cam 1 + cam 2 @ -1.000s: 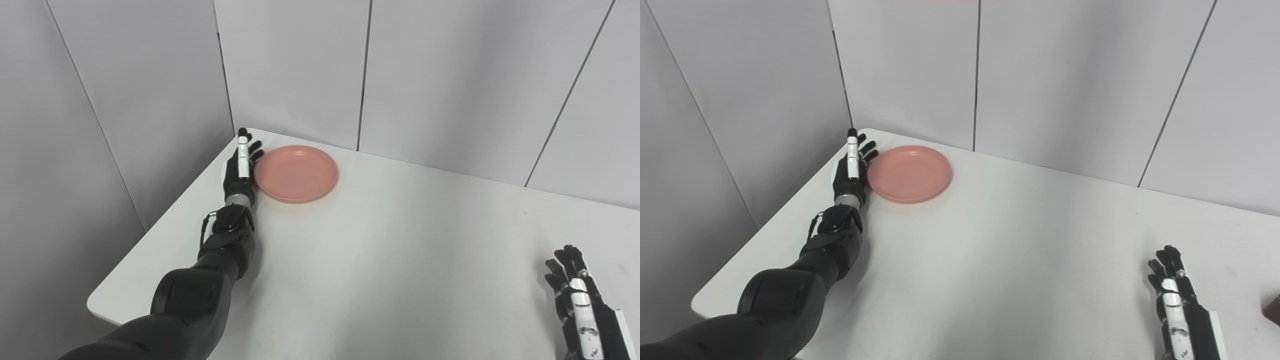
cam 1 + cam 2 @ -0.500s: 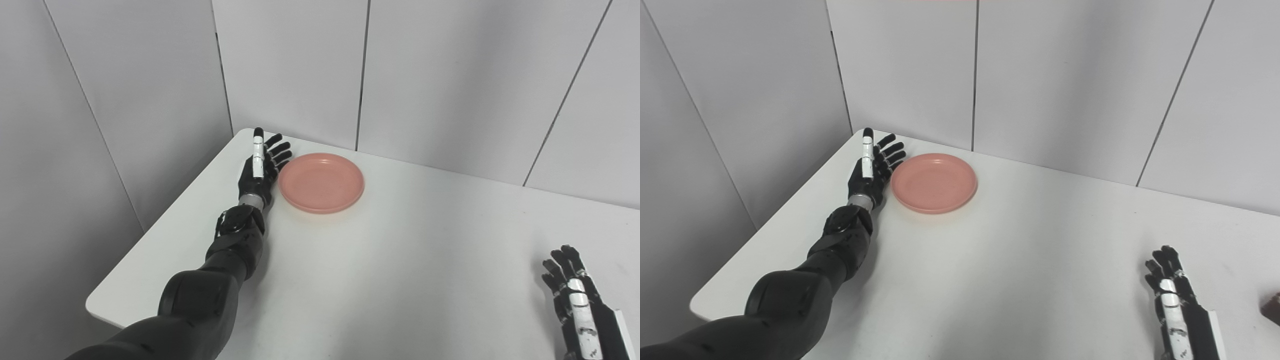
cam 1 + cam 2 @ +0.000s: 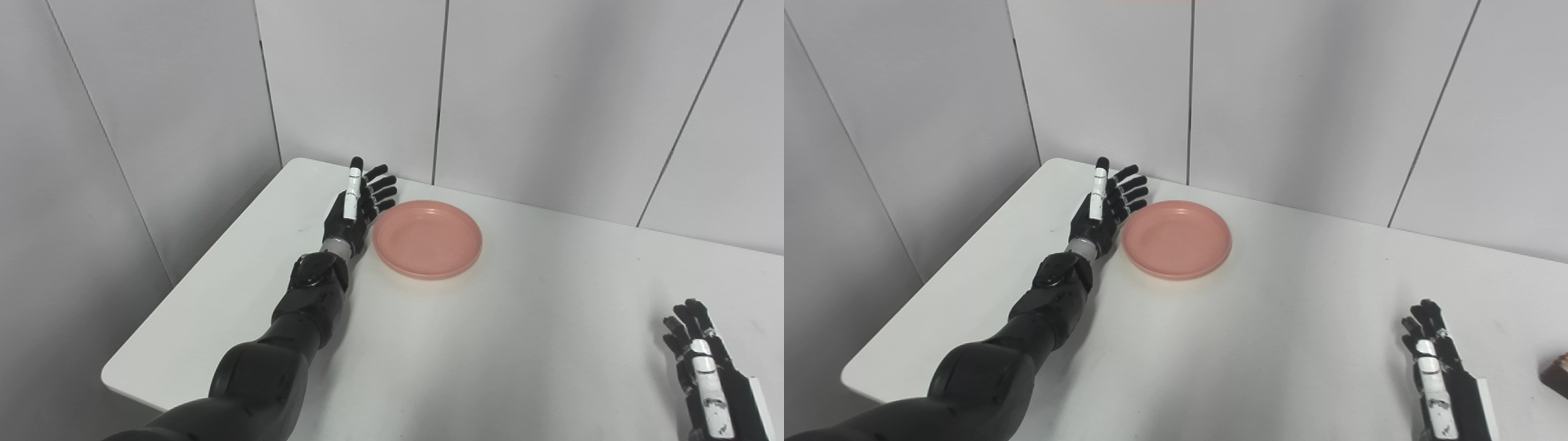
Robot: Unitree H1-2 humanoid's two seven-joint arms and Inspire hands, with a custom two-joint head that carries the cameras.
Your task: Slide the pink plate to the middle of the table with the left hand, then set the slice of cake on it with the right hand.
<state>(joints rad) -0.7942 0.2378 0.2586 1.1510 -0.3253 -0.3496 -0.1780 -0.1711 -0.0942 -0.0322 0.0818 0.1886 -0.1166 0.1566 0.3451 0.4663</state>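
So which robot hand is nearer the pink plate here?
Left. The left robot hand sits against the pink plate on its left rim, fingers apart; the right robot hand rests far off at the table's near right.

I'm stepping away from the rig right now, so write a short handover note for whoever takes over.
Left hand: open, fingers spread, edge-on against the left rim of the pink plate, mid-push.
Right hand: open, resting on the table at near right, holding nothing.
Plate: far-left part of the table, not yet at the middle.
Cake slice: only a brown bit shows at the right edge.
Left: finish the slide, then place the cake.
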